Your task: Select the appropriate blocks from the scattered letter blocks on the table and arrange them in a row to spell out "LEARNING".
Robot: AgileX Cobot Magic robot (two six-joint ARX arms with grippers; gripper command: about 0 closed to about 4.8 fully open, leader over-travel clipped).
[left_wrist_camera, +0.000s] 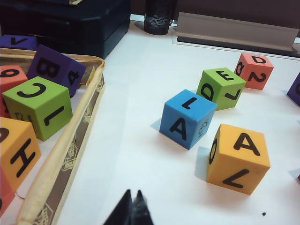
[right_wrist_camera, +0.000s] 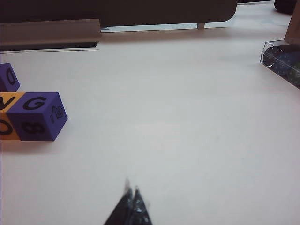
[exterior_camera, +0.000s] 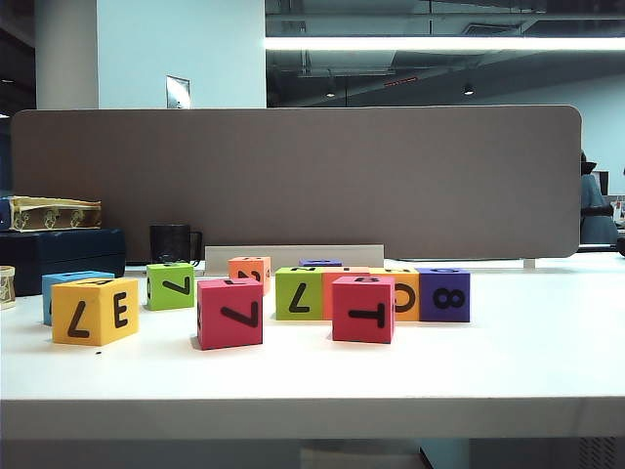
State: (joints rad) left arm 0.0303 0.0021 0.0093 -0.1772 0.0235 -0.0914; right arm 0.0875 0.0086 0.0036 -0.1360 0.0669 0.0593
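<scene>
- Our left fingers (left_wrist_camera: 132, 206) hang pressed together and empty above the bare counter (left_wrist_camera: 140, 154), near the blue block (left_wrist_camera: 186, 118); our right fingers (right_wrist_camera: 131, 206) likewise, well apart from the purple G block (right_wrist_camera: 37, 116).
- The letter blocks (exterior_camera: 229, 313) lie scattered, but for a few side by side in a row; we judge both arms parked.
- Only our left wrist view shows a tray (left_wrist_camera: 61, 154) holding spare blocks; the exterior view shows neither arm.

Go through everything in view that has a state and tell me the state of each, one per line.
left gripper: shut, empty, above bare table.
right gripper: shut, empty, over open tabletop.
blue block: loose, L on top, A facing the camera.
orange block: loose, A on top.
green block: loose, E on top.
purple block: G on top, against an orange neighbour.
cardboard tray: holding spare blocks.
</scene>
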